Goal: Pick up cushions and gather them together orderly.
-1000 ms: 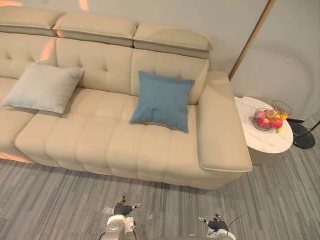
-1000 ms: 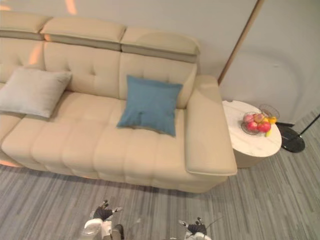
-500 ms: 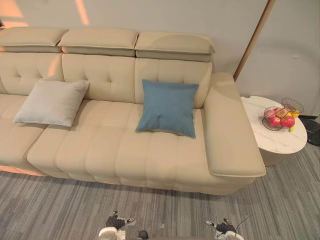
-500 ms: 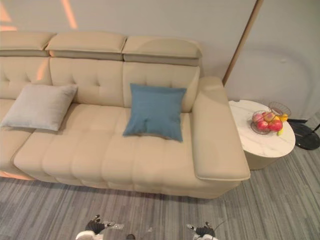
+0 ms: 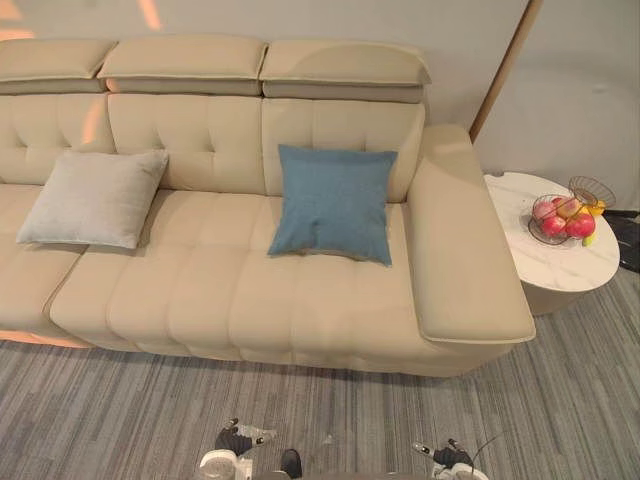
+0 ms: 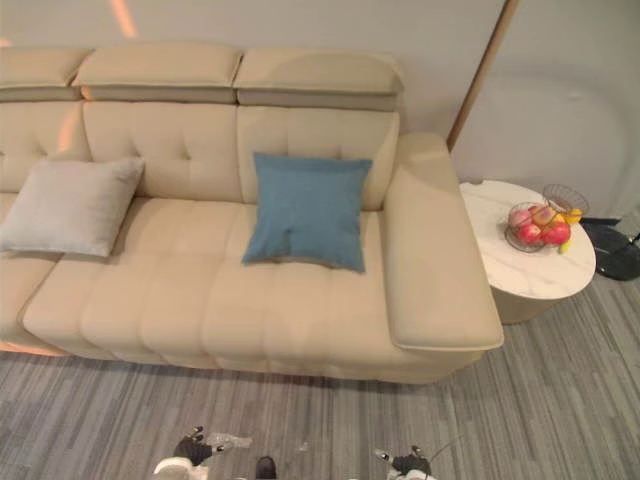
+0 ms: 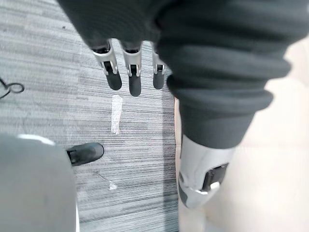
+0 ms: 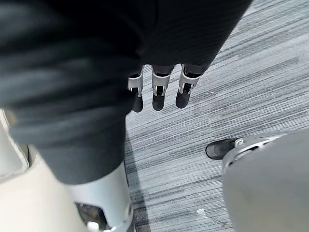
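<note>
Down low in front of the sofa, the robot's left hand (image 7: 134,72) hangs with its fingers straight and relaxed, pointing at the grey striped carpet (image 7: 58,72) and holding nothing. A small pale scrap of tape (image 7: 116,113) lies on the carpet just beyond those fingertips. The right hand (image 8: 159,89) hangs the same way on the other side, fingers loose and released over the carpet, with nothing in it either.

Further out stands a long cream sofa (image 5: 250,290) with a tufted back and padded headrests. Both cushions are on it, well apart from each other. The blue cushion (image 5: 333,202) leans upright against the backrest at the right end of the seat, just beside the broad armrest (image 5: 465,250). The light grey cushion (image 5: 95,198) leans against the backrest much farther to the left, with a bare stretch of seat between the two.

Past the armrest, a small round white side table (image 5: 545,275) stands against the sofa's end. On it sits a wire basket (image 5: 560,218) of red and yellow fruit, with a smaller wire basket (image 5: 590,190) touching it. A slim brass-coloured pole (image 5: 505,65) slants up across the wall behind.
</note>
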You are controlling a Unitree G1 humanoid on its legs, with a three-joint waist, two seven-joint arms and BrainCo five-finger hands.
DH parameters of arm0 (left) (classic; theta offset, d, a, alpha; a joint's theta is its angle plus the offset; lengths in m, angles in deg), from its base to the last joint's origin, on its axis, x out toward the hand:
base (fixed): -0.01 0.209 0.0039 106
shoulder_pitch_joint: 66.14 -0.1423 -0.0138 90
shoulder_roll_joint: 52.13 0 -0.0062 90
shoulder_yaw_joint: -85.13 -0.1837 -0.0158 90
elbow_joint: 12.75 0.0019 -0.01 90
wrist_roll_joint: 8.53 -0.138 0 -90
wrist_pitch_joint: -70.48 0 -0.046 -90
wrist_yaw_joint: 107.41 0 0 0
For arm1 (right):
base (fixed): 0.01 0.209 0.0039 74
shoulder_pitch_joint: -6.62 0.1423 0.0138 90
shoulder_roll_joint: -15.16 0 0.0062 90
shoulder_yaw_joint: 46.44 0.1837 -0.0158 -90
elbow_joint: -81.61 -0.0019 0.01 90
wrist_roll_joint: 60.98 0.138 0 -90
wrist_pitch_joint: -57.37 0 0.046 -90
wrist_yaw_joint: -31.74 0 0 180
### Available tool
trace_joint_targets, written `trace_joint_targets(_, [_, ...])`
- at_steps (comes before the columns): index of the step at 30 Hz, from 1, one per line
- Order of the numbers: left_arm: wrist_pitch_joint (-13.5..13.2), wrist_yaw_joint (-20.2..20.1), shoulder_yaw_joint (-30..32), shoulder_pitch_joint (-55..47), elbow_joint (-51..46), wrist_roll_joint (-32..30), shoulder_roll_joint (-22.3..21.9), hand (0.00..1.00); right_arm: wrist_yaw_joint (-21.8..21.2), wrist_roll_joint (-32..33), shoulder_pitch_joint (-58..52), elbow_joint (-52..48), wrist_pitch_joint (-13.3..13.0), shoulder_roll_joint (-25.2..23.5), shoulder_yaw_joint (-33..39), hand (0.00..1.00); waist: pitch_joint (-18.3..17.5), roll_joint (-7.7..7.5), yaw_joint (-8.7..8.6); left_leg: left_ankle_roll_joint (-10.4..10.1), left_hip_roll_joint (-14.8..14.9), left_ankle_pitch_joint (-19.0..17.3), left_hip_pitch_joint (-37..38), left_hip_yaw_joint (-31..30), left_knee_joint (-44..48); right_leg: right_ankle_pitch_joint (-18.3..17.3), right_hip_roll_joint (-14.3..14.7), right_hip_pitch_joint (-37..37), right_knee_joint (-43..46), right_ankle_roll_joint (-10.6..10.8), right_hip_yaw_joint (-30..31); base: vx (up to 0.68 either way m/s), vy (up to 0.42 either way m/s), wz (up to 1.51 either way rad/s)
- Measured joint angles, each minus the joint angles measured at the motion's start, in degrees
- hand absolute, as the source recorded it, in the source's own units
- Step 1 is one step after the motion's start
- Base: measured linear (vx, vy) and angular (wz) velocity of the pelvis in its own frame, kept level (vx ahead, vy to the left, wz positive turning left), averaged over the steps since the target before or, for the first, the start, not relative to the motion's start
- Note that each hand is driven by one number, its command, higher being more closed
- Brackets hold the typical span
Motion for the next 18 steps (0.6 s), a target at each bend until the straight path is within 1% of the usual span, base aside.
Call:
trace_joint_targets(4, [0.02, -0.09, -0.52, 0.01, -0.01, -1.00, 0.10, 0.00, 0.00, -0.01, 0.34, -0.29, 0.20, 0.06, 0.02, 0.00, 0.08, 0.01, -0.05, -0.02, 0.60, 0.01, 1.20, 3.57, 0.05, 0.01, 0.19, -0.22, 1.05, -0.01, 2.70, 0.07, -0.023, -0.35])
trace_joint_targets(5, [0.03, -0.09, -0.51, 0.04, -0.01, -1.01, 0.12, 0.00, 0.01, -0.02, 0.32, -0.35, 0.30, 0.05, 0.02, 0.00, 0.22, 0.00, -0.15, -0.53, 1.11, -0.87, 2.03, 5.06, 1.19, 0.03, 0.50, -0.69, 1.91, -0.05, 4.75, 0.06, -0.017, -0.57])
trace_joint_targets(6, [0.04, -0.11, -0.44, 0.02, -0.01, -1.02, 0.13, 0.00, 0.01, -0.04, 0.31, -0.48, 0.30, 0.02, 0.02, 0.00, 0.40, -0.02, -0.26, -0.48, 1.46, -2.00, 1.83, 4.93, 2.76, 0.09, 0.68, -0.70, 2.24, -0.12, 5.67, 0.02, -0.016, -0.70])
trace_joint_targets(7, [0.03, -0.14, 0.10, 0.23, -0.04, -1.00, 0.08, 0.00, 0.04, -0.06, 0.15, -1.56, 0.29, -0.23, 0.02, 0.00, 1.18, -0.30, -0.23, -0.33, 1.96, -4.95, 0.37, 4.47, 8.55, 0.13, 1.07, -0.95, 3.39, -0.17, 8.54, 0.00, -0.020, -0.78])
trace_joint_targets(8, [-0.02, -0.13, 0.69, 0.36, -0.06, -0.99, -0.09, 0.00, 0.09, -0.06, 0.24, -2.05, 0.26, -0.32, -0.03, 0.00, 1.59, -0.67, 0.04, 0.27, 2.16, -5.89, -0.91, 3.54, 12.61, 0.25, 1.14, -1.72, 4.45, -0.36, 11.54, -0.01, -0.045, -1.00])
trace_joint_targets(9, [-0.06, -0.09, 1.46, 0.52, -0.08, -0.99, -0.41, 0.00, 0.13, -0.06, 0.35, -2.31, 0.24, -0.26, -0.08, 0.00, 1.54, -0.65, 0.08, 0.74, 2.35, -6.41, -2.06, 1.59, 15.29, 0.69, 1.35, -2.68, 5.06, -0.60, 13.70, -0.03, -0.057, -1.06])
trace_joint_targets(10, [-0.14, -0.09, 2.24, 0.56, -0.12, -0.89, -1.05, 0.00, 0.20, -0.07, 0.30, -3.01, 0.20, -0.22, -0.12, 0.00, 1.51, -0.14, 0.07, 0.76, 2.83, -7.47, -2.89, -0.61, 17.59, 1.37, 1.96, -3.69, 5.39, -0.48, 15.87, -0.03, -0.049, -1.48])
trace_joint_targets(11, [-0.23, -0.05, 2.71, 0.44, -0.10, -0.81, -2.18, 0.00, 0.28, -0.21, 0.28, -4.34, 0.21, -0.25, -0.20, 0.00, 1.64, 1.03, 0.14, -0.16, 4.45, -10.05, -3.04, -1.41, 19.16, 2.23, 3.75, -5.45, 5.78, -0.20, 19.24, -0.02, -0.014, -2.01])
trace_joint_targets(12, [-0.21, -0.07, 3.64, 0.49, -0.11, -0.81, -2.91, 0.00, 0.34, -0.89, 0.31, -5.63, 0.25, -0.28, -0.83, 0.00, 1.28, 2.45, 0.19, -1.28, 6.21, -12.69, -2.37, 1.58, 19.16, 2.42, 5.62, -7.25, 6.24, -0.02, 22.77, -0.02, 0.021, -1.90])
trace_joint_targets(13, [-0.21, -0.11, 3.69, 0.51, -0.11, -0.81, -3.02, 0.00, 0.39, -1.36, 0.28, -6.24, 0.30, -0.38, -1.15, 0.00, 1.32, 2.52, 0.22, -1.70, 6.69, -13.40, -2.08, 3.12, 19.12, 2.42, 6.22, -7.99, 6.45, -0.02, 24.00, -0.04, 0.044, -2.11])
trace_joint_targets(14, [-0.21, -0.12, 4.15, 0.92, -0.15, -0.81, -3.17, 0.00, 0.44, -2.22, 0.43, -7.04, 0.31, -0.91, -3.23, 0.00, 1.48, 2.21, 0.25, -1.89, 8.22, -14.46, -1.35, 8.66, 19.11, 3.53, 7.95, -10.96, 7.90, 0.71, 27.56, -0.08, 0.048, -1.50])
trace_joint_targets(15, [-0.21, -0.12, 4.14, 1.14, -0.19, -0.81, -3.23, 0.00, 0.46, -2.23, 0.41, -7.47, 0.32, -1.15, -3.67, 0.00, 1.52, 2.07, 0.26, -1.91, 8.55, -14.46, -1.13, 10.25, 19.10, 4.26, 8.37, -11.71, 8.23, 0.89, 27.82, -0.09, 0.046, -1.79])
trace_joint_targets(16, [-0.21, -0.12, 4.14, 1.44, -0.61, -0.85, -3.64, 0.00, 0.55, -2.24, 0.22, -8.88, 0.32, -1.74, -4.64, 0.00, 1.52, 2.07, 0.30, -1.92, 9.62, -14.45, -0.66, 13.69, 19.07, 5.76, 8.85, -13.41, 8.71, 1.10, 26.86, -0.09, 0.038, -1.48])
trace_joint_targets(17, [-0.26, -0.13, 4.15, 1.42, -1.79, -0.88, -3.65, 0.00, 0.59, -2.26, 0.20, -9.14, 0.33, -2.48, -4.93, 0.00, 1.62, 2.08, 0.29, -1.94, 10.14, -14.44, 0.23, 18.02, 18.71, 6.35, 8.61, -15.51, 9.55, 0.38, 21.47, -0.07, 0.020, -1.82])
trace_joint_targets(18, [-0.26, -0.13, 4.06, 1.76, -2.74, -0.88, -3.48, 0.00, 0.54, -2.30, 0.22, -9.21, 0.33, -3.03, -5.39, 0.00, 1.50, 1.18, 0.07, -1.96, 9.88, -14.42, 1.33, 22.04, 18.13, 5.16, 6.25, -17.60, 11.04, -1.44, 10.90, -0.06, 0.009, -1.44])
